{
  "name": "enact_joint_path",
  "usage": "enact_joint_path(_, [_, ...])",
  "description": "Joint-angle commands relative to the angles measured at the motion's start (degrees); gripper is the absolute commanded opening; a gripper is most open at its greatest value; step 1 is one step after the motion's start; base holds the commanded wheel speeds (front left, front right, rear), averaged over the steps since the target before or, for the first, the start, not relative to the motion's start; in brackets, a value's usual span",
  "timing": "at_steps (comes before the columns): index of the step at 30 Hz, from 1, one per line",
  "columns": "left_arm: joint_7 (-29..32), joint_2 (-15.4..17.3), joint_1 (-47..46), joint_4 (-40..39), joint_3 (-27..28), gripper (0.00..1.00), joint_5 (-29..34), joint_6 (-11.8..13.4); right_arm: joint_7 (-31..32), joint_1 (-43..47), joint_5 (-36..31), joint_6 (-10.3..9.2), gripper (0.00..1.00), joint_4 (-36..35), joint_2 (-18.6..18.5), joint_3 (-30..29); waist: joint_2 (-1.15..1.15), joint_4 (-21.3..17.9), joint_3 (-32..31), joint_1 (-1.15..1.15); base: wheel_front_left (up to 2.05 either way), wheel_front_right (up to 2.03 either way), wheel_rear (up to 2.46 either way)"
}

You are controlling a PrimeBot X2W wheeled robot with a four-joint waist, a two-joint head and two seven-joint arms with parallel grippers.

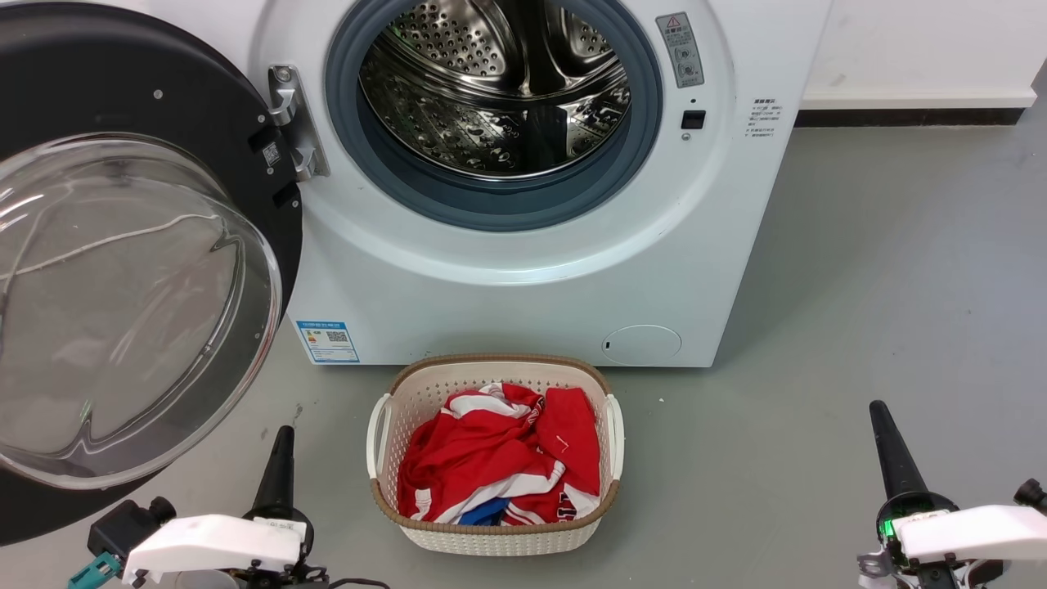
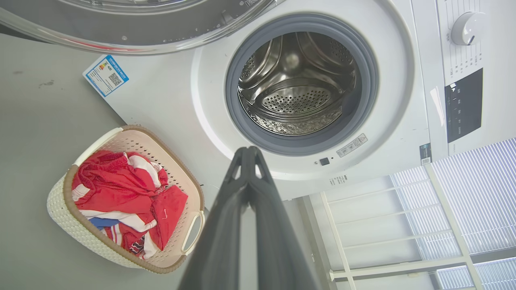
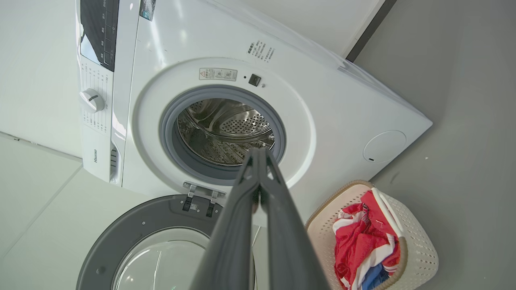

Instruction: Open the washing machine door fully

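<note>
head view: washing machine door [image 1: 123, 286] open, just left of closed left gripper [image 1: 283, 432].

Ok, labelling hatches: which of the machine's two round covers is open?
The washing machine door, black with a glass bowl, swung out left; the small white flap sits flush.

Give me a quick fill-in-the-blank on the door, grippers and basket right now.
1. The door is swung ____, baring the drum.
2. The left gripper and right gripper both have their fingers ____, holding nothing.
3. The basket sits on the floor, holding mostly ____ clothes.
Missing words: open; shut; red.
</note>
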Motion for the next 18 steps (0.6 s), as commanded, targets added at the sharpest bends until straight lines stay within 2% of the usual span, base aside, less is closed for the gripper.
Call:
enact_joint_path(1, [0.42, 0.01, -1.57, -0.18, 0.38, 0.00, -1.96, -0.65, 0.44, -1.76, 1.85, 0.01, 0.00, 0.01, -0.36, -0.16, 0.00, 0.00, 0.01, 0.00, 0.00, 0.00, 0.00])
enact_joint_path(18, [2.77, 0.00, -2.96, 0.75, 1.00, 0.00, -11.67, -1.57, 2.90, -3.38, 10.87, 0.00, 0.00, 1.64, -0.24, -0.71, 0.00, -0.02, 0.13, 0.00, 0.00, 0.00, 0.00])
